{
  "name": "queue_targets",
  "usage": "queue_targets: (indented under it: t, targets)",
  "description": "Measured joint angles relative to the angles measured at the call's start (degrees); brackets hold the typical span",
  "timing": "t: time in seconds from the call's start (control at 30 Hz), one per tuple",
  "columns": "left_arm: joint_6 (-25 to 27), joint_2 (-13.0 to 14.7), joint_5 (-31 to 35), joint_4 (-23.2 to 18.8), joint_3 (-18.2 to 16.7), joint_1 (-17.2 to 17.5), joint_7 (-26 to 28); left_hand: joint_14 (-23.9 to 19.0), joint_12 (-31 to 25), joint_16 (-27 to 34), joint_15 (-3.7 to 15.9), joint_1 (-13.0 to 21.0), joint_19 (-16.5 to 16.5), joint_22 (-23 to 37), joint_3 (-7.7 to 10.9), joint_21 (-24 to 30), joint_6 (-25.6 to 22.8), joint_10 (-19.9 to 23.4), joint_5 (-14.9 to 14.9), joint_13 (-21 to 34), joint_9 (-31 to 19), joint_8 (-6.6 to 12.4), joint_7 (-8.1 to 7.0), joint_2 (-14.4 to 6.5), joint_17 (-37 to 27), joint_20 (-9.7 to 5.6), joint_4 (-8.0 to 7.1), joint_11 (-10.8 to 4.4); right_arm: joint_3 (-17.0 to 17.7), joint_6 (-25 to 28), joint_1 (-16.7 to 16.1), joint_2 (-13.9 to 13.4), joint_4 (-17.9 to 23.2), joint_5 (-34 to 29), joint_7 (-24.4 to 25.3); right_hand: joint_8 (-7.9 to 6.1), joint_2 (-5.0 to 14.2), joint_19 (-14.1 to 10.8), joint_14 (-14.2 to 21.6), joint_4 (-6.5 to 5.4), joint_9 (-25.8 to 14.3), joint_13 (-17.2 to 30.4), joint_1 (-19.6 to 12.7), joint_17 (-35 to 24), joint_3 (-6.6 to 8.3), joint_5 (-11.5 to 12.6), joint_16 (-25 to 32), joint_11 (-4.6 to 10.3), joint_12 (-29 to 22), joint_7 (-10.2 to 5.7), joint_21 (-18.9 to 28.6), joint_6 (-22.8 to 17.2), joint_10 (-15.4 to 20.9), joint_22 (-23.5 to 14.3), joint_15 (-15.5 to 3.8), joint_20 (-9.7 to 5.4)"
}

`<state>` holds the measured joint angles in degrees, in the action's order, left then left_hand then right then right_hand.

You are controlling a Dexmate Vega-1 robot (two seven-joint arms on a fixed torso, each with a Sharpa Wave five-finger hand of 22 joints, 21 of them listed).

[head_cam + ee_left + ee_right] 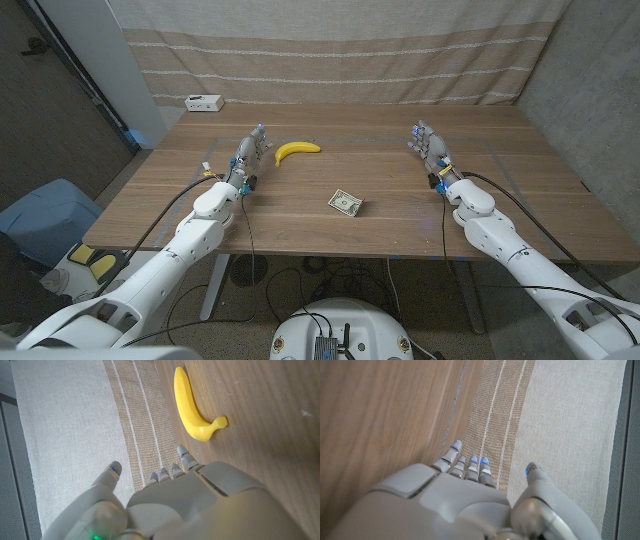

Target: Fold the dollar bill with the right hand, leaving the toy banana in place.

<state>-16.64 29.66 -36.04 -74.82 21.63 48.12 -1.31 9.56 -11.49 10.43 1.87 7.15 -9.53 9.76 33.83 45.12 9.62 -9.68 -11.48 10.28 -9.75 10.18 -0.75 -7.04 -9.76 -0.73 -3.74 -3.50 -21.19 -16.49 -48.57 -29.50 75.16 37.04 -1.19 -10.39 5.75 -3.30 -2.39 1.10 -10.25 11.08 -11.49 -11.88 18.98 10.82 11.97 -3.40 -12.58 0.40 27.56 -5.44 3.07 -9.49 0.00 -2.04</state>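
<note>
A dollar bill (346,203) lies on the wooden table (380,170) near the front middle, slightly skewed. A yellow toy banana (296,149) lies farther back and to the left; the left wrist view has the banana (194,407) just past my left hand's fingertips. My left hand (251,152) stands beside the banana with its fingers stretched out and holds nothing. My right hand (430,146) stands at the right of the table, well away from the bill, fingers extended and holding nothing. Both wrist views show the palms of my left hand (190,505) and right hand (455,505).
A small white box (203,101) sits at the table's back left corner. A striped beige curtain (340,50) hangs behind the table. A blue bin (45,215) stands on the floor at the left.
</note>
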Motion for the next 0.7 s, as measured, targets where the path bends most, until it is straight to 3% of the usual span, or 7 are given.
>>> queue_targets:
  t: [0.2,0.37,0.6,0.7]
  targets:
    - [0.0,0.9,2.6,-0.5,0.8,0.0,1.0,0.0,-0.7,0.4,0.0,1.4,-0.3,0.0,0.75,0.1,0.1,-0.1,0.0,0.0,0.0,0.65,-0.11,-0.4,0.2,0.31,1.18,0.14,0.0,0.4,-0.5,-0.5,1.1,-0.6,0.8,-0.22,0.97,0.0,-0.3,0.7,0.0,0.0,-1.0,0.1,0.71,0.0,0.0,0.0,0.0,0.0,-0.1,0.0,0.0,0.0,0.34,0.0]
    - [-0.2,1.9,5.6,-1.4,1.7,-0.3,2.0,-1.7,-0.9,0.6,-1.71,2.3,-0.3,0.0,1.13,-0.2,-1.9,1.3,0.0,0.0,0.0,0.88,-0.39,-0.6,0.2,1.61,2.04,1.88,-0.1,0.7,-1.0,-1.0,2.1,-0.8,1.1,-0.22,1.28,0.0,-0.4,1.49,0.0,0.0,-1.9,0.4,1.5,0.0,0.0,0.0,0.0,-0.31,-0.3,-0.3,0.0,0.0,0.4,0.0]
    - [0.5,3.8,10.8,-3.4,3.3,-0.9,3.5,-3.8,-1.6,0.8,-3.4,2.7,-0.3,0.0,1.59,-0.7,-4.1,4.1,0.5,0.0,0.0,0.88,-0.39,-1.0,0.2,3.0,2.5,2.8,-0.3,2.1,-1.9,-2.1,4.2,-2.3,2.8,-0.43,2.21,-0.5,-0.1,2.67,0.0,0.0,-4.0,0.7,2.68,0.0,0.0,-0.43,0.0,-0.52,-0.7,-1.1,0.4,-0.3,0.75,0.5]
    - [1.3,4.6,13.2,-4.3,4.0,-1.3,4.0,-5.1,-1.7,0.9,-4.65,2.7,-0.3,0.0,1.37,-0.9,-5.2,5.2,0.5,0.0,0.0,0.88,-0.84,-1.0,0.0,5.87,2.72,3.32,-0.4,2.6,-2.3,-2.6,5.1,-2.7,3.2,-0.65,2.56,-0.9,0.6,3.21,0.0,0.0,-4.5,0.7,3.22,0.0,0.0,-0.43,0.0,-0.49,-1.1,-1.6,1.1,-0.3,1.32,0.93]
